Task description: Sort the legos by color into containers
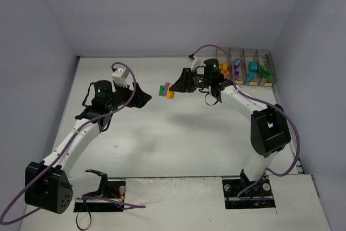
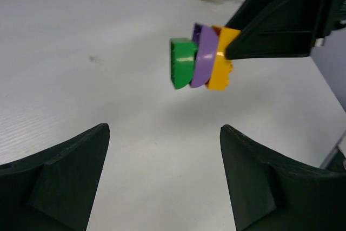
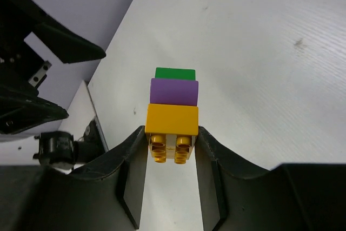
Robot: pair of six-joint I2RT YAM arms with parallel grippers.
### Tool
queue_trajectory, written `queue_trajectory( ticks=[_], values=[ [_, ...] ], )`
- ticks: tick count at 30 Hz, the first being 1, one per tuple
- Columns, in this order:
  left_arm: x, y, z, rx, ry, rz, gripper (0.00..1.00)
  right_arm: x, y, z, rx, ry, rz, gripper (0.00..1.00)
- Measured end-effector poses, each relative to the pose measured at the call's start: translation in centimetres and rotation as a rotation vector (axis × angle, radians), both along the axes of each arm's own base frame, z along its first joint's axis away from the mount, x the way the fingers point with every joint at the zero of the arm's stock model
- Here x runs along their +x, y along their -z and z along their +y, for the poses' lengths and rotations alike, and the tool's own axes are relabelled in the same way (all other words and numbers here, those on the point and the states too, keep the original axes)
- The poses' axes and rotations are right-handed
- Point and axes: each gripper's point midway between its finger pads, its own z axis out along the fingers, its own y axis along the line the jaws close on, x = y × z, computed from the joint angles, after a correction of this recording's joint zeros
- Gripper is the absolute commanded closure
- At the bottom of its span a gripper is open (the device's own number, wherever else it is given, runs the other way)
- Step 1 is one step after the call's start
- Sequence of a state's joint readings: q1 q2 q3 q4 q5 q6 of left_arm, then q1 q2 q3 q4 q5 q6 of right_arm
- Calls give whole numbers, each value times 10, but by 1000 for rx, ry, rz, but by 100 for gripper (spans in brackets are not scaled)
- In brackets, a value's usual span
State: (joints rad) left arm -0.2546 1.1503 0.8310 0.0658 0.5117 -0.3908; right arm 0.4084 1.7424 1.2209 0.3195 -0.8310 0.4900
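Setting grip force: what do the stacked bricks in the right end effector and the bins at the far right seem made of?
The stacked bricks: probably hard moulded plastic, smooth, slightly glossy; crisp edges, hollow studs under the yellow brick, a light sheen on the green brick. The bins: clear tinted plastic, likely rigid; the bricks inside show through the walls.

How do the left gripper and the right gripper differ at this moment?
The left gripper stands wide open, while the right gripper is closed. The left gripper holds nothing, whereas the right gripper clamps the yellow brick, which is joined in a row to a purple brick and a green brick. The left gripper touches none of these three, but the right gripper does. Both are black two-finger grippers, facing each other across them.
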Motion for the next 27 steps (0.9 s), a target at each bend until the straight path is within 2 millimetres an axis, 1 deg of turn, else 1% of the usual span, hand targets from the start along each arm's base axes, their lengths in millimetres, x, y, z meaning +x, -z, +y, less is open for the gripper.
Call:
queue_trajectory(
  ticks=[5,8,12,19,24,27],
  values=[
    [-13,-21,-23,-38,189,-42,24,-24,-3,5,21,-156,-35,100],
    [-16,-28,-31,-54,287,-48,24,-35,-4,6,34,-233,-57,100],
    [-18,-28,-36,-54,374,-27,24,-44,-10,0,56,-299,-87,100],
    [-28,-24,-44,-75,495,22,24,-51,-31,-12,88,-347,-152,100],
    [-34,-20,-50,-102,542,54,25,-58,-34,-13,100,-376,-153,100],
    [-37,-21,-57,-110,564,52,25,-61,-35,-13,107,-390,-147,100]
  ],
)
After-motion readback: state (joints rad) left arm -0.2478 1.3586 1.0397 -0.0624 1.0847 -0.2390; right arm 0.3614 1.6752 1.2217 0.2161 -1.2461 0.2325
